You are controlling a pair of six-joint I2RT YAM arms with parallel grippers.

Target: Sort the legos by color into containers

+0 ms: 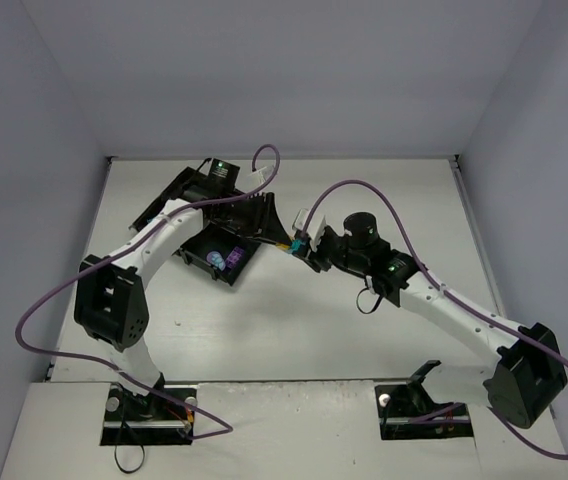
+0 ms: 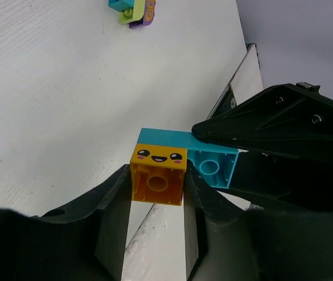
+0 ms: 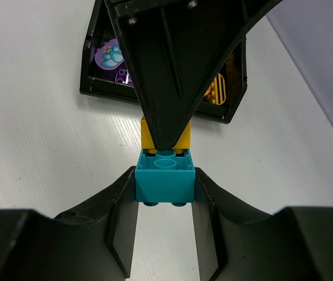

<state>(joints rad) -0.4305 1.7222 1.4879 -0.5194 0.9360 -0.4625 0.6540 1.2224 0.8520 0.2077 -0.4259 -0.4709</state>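
Much is masked here. From overhead, the black square plastic tray [image 1: 209, 272] with its cross divider lies mostly under the left arm [image 1: 154, 245]. Only one compartment shows, just beside the left pincer [image 2: 157, 182], and the purple bits in it are too small to make out. The bricks between the two pincers are a mere fleck of colour in that view.

The left pincer is clenched on the orange-yellow smiley-faced plastic brick [image 2: 157, 174], one finger flat against each side, over the white table [image 2: 55, 105]. Just past its right fingertip, touching that brick, is the teal-blue plastic brick [image 3: 165, 180], grasped between the fingers of the right pincer [image 3: 165, 188]. That pincer's black finger covers the teal brick's far end. Whether the two bricks are locked together cannot be told.

Seen from the right wrist, the left pincer hangs directly ahead of the right pincer's tips, hiding most of the orange brick and the middle of the tray beyond. Left of it a purple brick with a lotus print [image 3: 109, 55] lies in one compartment. Right of it an orange-yellow striped piece [image 3: 216, 91] is half hidden.

Far ahead of the left pincer, a small cluster of teal, lime green and purple bricks [image 2: 132, 12] lies on the table, cut off by the frame edge.
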